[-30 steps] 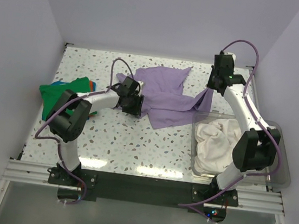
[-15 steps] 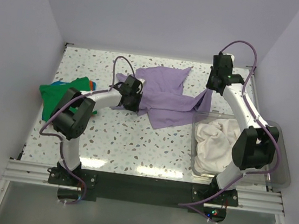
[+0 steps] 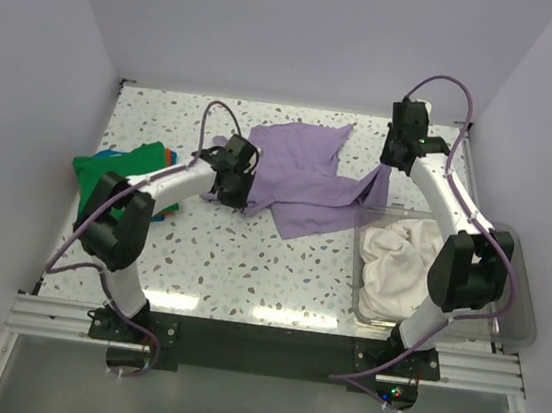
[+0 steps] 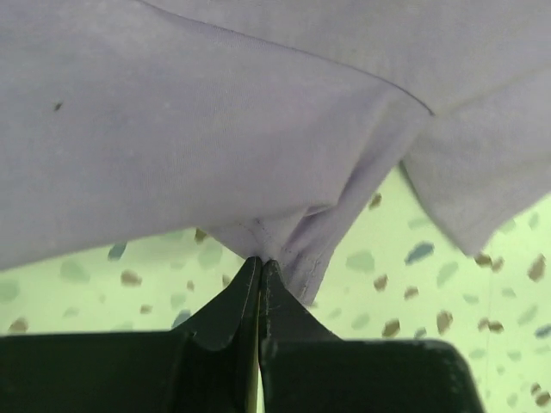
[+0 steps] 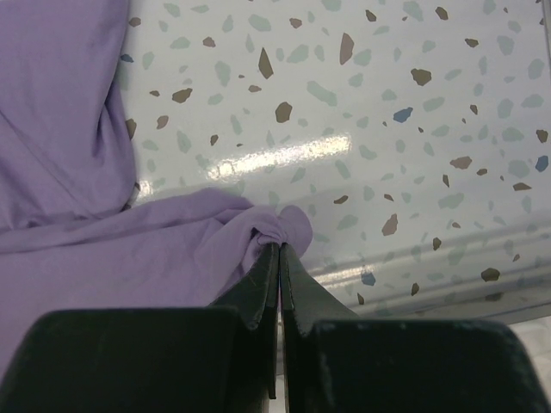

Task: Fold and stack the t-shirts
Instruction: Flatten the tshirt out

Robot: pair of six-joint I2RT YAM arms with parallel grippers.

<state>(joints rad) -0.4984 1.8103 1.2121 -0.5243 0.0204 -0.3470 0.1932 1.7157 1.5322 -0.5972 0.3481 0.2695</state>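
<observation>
From above, the lavender t-shirt (image 3: 304, 185) lies spread but rumpled mid-bench (image 3: 239, 257), toward 12 o'clock. The left pincer (image 3: 232, 187) sits at the shirt's 9 o'clock edge and the right pincer (image 3: 393, 158) at its 3 o'clock edge. Holding opposite sides like this looks meant for drawing the cloth flat before any fold. The green t-shirt (image 3: 109, 171) lies folded on a stack at 9 o'clock. The cream t-shirt (image 3: 400, 262) is heaped in the clear bin (image 3: 517, 332) at 4 o'clock, out of the working area.

On the left wrist, the left pincer (image 4: 260, 262) is closed tight, its tips nipping a hemmed pucker of the lavender t-shirt (image 4: 215, 129).

On the right wrist, the right pincer (image 5: 280, 249) is likewise fully closed, pinching a small gathered fold at the edge of the lavender t-shirt (image 5: 60, 129) above the speckled bench (image 5: 387, 86).
</observation>
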